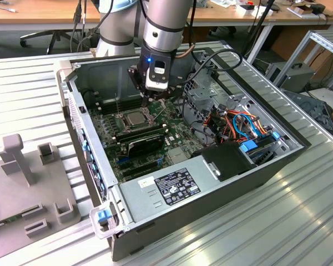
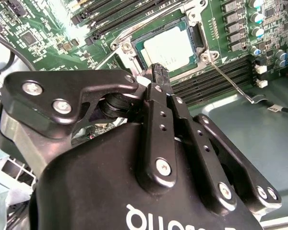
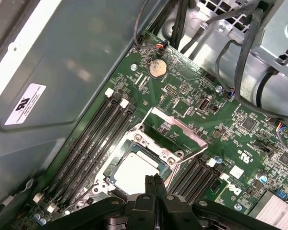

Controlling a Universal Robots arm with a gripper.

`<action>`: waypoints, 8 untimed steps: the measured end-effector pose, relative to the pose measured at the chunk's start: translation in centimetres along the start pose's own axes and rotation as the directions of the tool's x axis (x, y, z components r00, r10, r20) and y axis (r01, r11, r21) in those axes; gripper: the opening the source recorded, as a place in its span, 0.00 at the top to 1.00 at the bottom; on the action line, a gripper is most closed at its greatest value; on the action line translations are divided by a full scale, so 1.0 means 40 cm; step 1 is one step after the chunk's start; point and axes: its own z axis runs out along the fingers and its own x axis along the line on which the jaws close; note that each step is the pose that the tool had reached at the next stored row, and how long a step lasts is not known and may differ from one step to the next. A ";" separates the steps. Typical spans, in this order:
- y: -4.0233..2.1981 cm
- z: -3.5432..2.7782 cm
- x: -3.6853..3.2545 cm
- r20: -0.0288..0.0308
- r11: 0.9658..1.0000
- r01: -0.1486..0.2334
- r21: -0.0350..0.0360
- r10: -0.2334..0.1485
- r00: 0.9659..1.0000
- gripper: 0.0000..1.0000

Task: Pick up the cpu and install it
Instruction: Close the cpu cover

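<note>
Flat square silver-grey cpu [image 1: 135, 117] seated in open dark socket [image 3: 134, 167] on green motherboard [image 1: 155, 138]. Black gripper [image 3: 154, 184] at cpu's 6 o'clock, fingers pressed together, empty; fingertips fully in view.

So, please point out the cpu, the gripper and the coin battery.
cpu [image 3: 134, 171], first wrist view, middle of its metal top.
gripper [image 2: 158, 72], second wrist view, at its fingertips.
coin battery [image 3: 157, 68], first wrist view, its face.
</note>
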 end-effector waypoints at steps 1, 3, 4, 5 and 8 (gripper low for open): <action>0.000 0.000 0.000 0.000 1.000 0.006 0.000 -0.006 1.000 0.89; 0.000 0.000 0.000 0.000 1.000 0.023 0.001 -0.023 1.000 0.89; 0.000 0.000 0.000 0.000 1.000 0.031 0.001 -0.031 1.000 0.89; 0.000 0.000 0.000 0.000 0.999 0.037 0.001 -0.037 0.999 0.89; 0.000 0.000 0.000 0.000 0.998 0.065 0.003 -0.065 0.998 0.89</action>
